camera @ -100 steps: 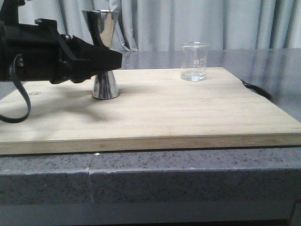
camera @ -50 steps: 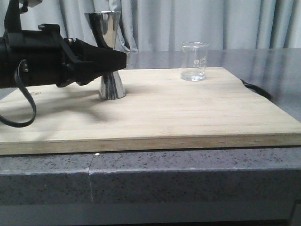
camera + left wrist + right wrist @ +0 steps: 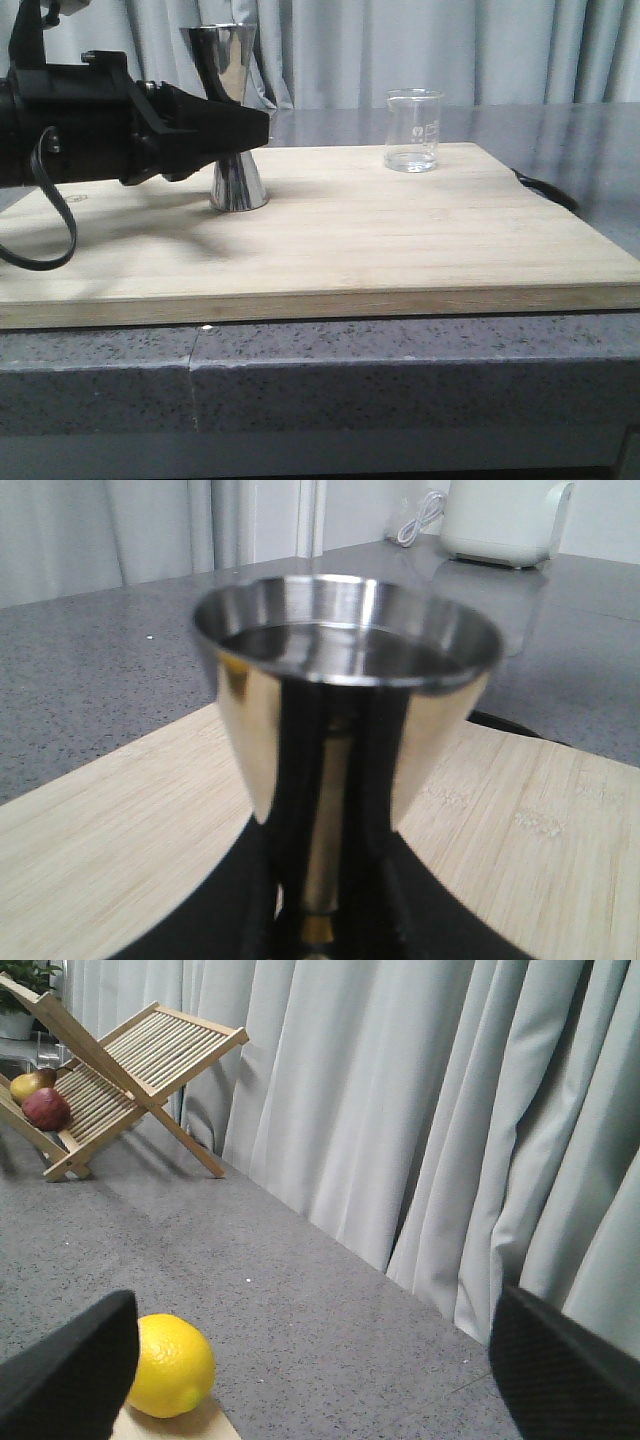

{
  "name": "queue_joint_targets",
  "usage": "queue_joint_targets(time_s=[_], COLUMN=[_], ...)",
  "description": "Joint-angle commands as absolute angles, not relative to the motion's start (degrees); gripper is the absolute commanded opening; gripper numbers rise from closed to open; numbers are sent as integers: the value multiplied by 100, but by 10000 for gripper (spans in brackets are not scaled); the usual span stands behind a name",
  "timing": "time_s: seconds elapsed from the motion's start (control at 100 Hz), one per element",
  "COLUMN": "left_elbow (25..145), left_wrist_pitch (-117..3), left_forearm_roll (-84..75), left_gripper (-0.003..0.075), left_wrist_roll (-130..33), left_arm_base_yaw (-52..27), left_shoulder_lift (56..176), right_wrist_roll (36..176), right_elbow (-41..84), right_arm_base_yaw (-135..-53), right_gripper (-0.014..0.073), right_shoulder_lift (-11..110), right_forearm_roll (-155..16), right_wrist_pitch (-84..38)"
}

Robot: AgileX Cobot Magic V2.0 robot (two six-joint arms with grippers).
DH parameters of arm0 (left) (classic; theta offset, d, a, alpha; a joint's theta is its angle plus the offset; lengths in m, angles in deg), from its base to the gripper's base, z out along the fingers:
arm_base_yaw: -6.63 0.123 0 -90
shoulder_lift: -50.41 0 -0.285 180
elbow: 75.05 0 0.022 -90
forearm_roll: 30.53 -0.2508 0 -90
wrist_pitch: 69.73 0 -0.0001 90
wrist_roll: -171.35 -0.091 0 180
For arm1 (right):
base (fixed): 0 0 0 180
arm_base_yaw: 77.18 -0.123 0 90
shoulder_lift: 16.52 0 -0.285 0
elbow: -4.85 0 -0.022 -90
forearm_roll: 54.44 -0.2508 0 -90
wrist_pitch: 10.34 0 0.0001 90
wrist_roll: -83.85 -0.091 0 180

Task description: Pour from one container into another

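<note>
The steel jigger (image 3: pixel 238 186) stands upright at the back left of the wooden board (image 3: pixel 350 240). My left gripper (image 3: pixel 252 127) reaches in from the left and is shut on its narrow gold-banded waist. In the left wrist view the jigger (image 3: pixel 345 680) fills the frame, with black fingers (image 3: pixel 285 880) on both sides of the waist. The clear glass beaker (image 3: pixel 413 130) stands apart at the back right of the board, a little clear liquid in it. My right gripper (image 3: pixel 310 1370) is open on nothing and points at a curtain; the front view does not show it.
A yellow lemon (image 3: pixel 172 1365) lies on a board corner by the right gripper's finger. A wooden rack (image 3: pixel 110 1070) holding fruit (image 3: pixel 45 1108) stands farther off. A black cable (image 3: pixel 545 188) lies at the board's right edge. A white appliance (image 3: pixel 505 520) sits on the counter.
Over the last second my left gripper and the jigger shifted slightly to the right together. Between half a second ago and now nothing has moved. The beaker stayed put.
</note>
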State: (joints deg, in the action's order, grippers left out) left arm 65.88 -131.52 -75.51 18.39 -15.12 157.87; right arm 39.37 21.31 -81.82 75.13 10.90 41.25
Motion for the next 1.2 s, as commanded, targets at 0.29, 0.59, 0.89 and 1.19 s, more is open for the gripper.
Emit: queue_joint_targets(time_s=[0.29, 0.59, 0.89, 1.19], left_elbow=[6706, 6706, 6706, 6706], left_wrist_pitch=[-13478, -13478, -13478, -13525], left_forearm_roll=[-7471, -7471, -7471, -7471], left_gripper=[-17, 90, 108, 109], left_wrist_roll=[1835, 1835, 1835, 1835], left_arm_base_yaw=[-1500, -1500, -1500, -1500], left_shoulder_lift=[15628, 15628, 15628, 15628], right_wrist_roll=[3930, 3930, 3930, 3930], right_elbow=[1945, 1945, 1945, 1945], right_arm_base_yaw=[-8161, -8161, -8161, -8161], right_gripper=[641, 641, 641, 641], right_shoulder_lift=[7282, 7282, 7282, 7282], right_forearm_roll=[852, 852, 852, 852], right_wrist_pitch=[4338, 4338, 4338, 4338])
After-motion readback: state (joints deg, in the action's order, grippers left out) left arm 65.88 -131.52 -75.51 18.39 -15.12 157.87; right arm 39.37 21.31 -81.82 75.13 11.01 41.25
